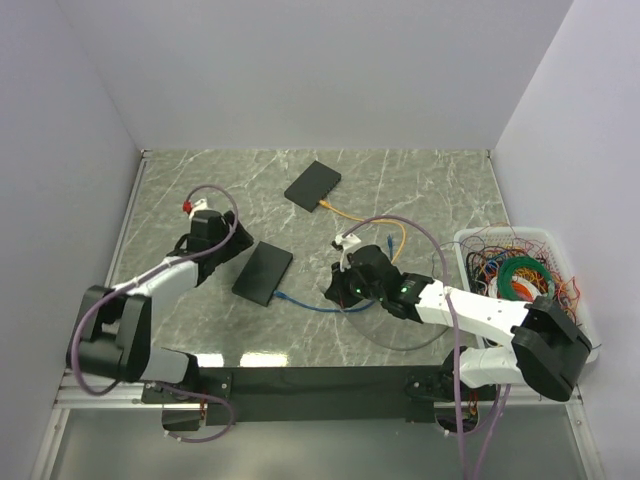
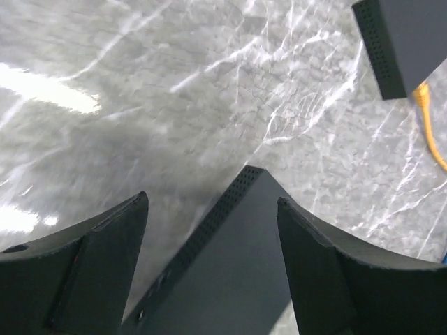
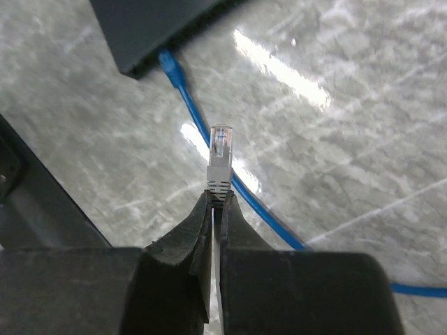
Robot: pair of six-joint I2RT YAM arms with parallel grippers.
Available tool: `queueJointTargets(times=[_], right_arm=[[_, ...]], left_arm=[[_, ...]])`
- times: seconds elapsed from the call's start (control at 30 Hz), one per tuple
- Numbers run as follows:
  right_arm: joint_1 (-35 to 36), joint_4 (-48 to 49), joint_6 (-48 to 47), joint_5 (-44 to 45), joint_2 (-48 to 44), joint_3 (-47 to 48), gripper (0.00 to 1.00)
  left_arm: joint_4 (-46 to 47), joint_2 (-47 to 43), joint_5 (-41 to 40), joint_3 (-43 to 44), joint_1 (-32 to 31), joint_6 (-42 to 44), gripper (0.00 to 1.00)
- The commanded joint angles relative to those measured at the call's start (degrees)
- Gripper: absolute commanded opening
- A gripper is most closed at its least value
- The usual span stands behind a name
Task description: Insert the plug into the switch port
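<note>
A black switch (image 1: 263,272) lies left of centre with a blue cable (image 1: 305,303) plugged into its right edge. My left gripper (image 1: 230,258) is open, its fingers either side of that switch's corner (image 2: 230,265), touching nothing. My right gripper (image 1: 337,286) is shut on a grey cable just behind its clear plug (image 3: 221,155). The plug points toward the switch's port edge (image 3: 150,31), a short way off, with the blue plug (image 3: 170,68) seated there. The right gripper (image 3: 217,200) holds the plug above the blue cable (image 3: 269,213).
A second black switch (image 1: 312,185) lies farther back with an orange cable (image 1: 350,214) attached; it shows in the left wrist view (image 2: 408,38) too. A white basket (image 1: 468,240) full of tangled cables stands at the right edge. Walls close in the table on three sides.
</note>
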Motion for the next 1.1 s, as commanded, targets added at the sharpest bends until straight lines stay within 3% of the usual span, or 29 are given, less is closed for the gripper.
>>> queueJointTargets(times=[0.0, 0.17, 0.37, 0.77, 0.97, 1.07], right_arm=[[-0.14, 0.14, -0.17, 0.77, 0.13, 1.99, 0.00], [-0.23, 0.40, 0.97, -0.37, -0.40, 0.67, 0.00], [-0.14, 1.90, 2.12, -1.78, 0.04, -0.56, 0.00], [-0.06, 0.93, 2.21, -0.29, 1.09, -0.56, 0.00], [0.12, 1.37, 3.00, 0.59, 0.49, -1.79, 0.00], [1.08, 2.94, 3.79, 2.08, -1.97, -3.90, 0.00]], left_arm=[[6.67, 4.76, 5.40, 2.53, 0.29, 3.01, 0.80], [11.51, 10.92, 11.83, 3.85, -0.84, 2.14, 0.76], [15.64, 13.82, 15.25, 4.99, -7.07, 4.24, 0.74], [10.91, 17.17, 14.30, 13.96, -11.31, 8.99, 0.72], [10.89, 10.15, 10.08, 13.26, -11.22, 10.31, 0.73], [15.46, 0.93, 6.93, 7.91, -11.83, 10.75, 0.77]])
